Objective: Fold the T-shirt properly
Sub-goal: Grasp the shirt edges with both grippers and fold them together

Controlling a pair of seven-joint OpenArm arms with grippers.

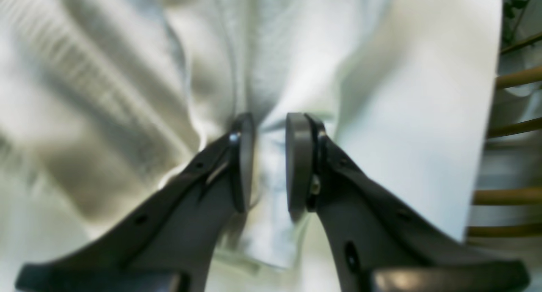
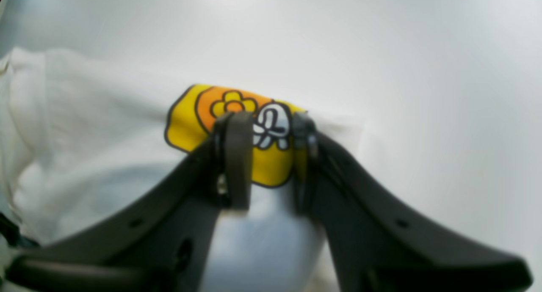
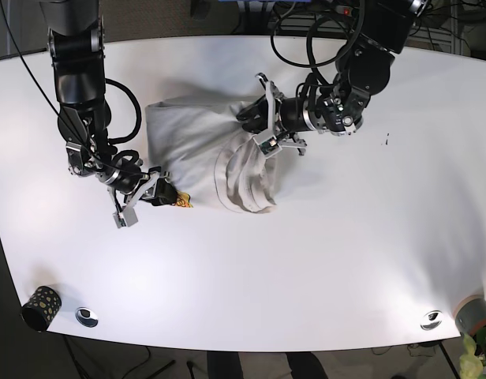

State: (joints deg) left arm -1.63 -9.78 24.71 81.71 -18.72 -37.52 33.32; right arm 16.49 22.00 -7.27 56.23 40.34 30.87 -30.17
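Observation:
A white T-shirt (image 3: 188,134) lies crumpled on the white table (image 3: 322,260), left of centre. My left gripper (image 3: 255,126) is at the shirt's right side. In the left wrist view the left gripper (image 1: 270,122) is closed on a bunched fold of the shirt (image 1: 127,93), which hangs in pleats. My right gripper (image 3: 160,192) is at the shirt's near left corner. In the right wrist view the right gripper (image 2: 264,122) pinches the cloth (image 2: 84,135) at a yellow and orange flower print (image 2: 190,114). The print also shows in the base view (image 3: 182,200).
A dark spotted cup (image 3: 40,306) stands at the front left corner. Round metal fittings (image 3: 86,316) (image 3: 431,320) sit along the front edge. Another cup (image 3: 473,312) is at the front right. Wooden rails (image 1: 516,76) show past the table edge.

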